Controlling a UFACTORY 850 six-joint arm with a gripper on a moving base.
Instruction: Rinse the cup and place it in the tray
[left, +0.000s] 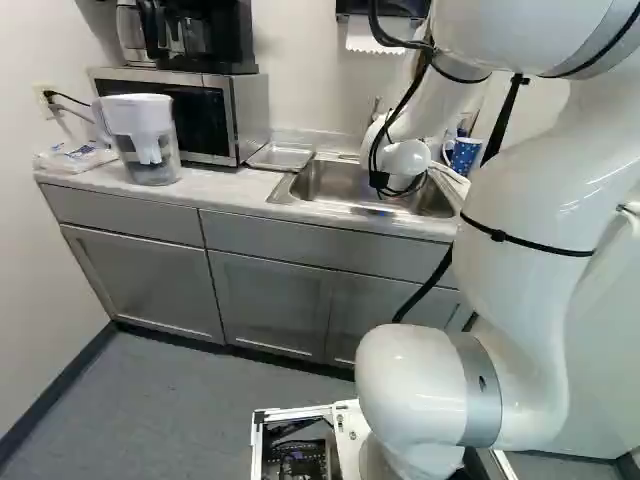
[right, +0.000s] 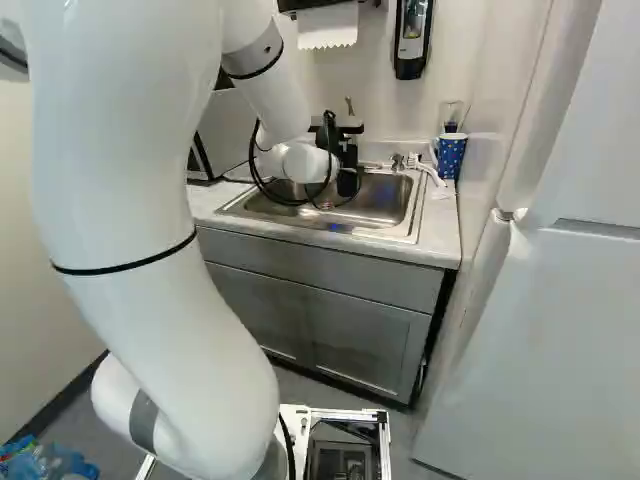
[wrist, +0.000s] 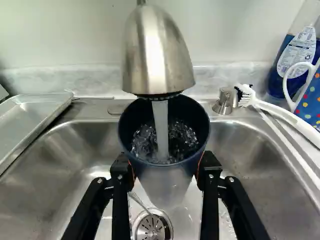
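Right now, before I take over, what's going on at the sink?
The arm's gripper is holding a dark blue cup, mouth up, under the running faucet, with its fingers on either side of it. Water is pouring into the cup and churning inside, over the steel sink. So the rinse is in progress; the cup is not yet in the metal tray beside the sink.

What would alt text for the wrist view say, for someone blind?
A black gripper holds a dark cup under running water from a metal faucet, above a steel sink. Nearby are a metal tray and a dotted mug.
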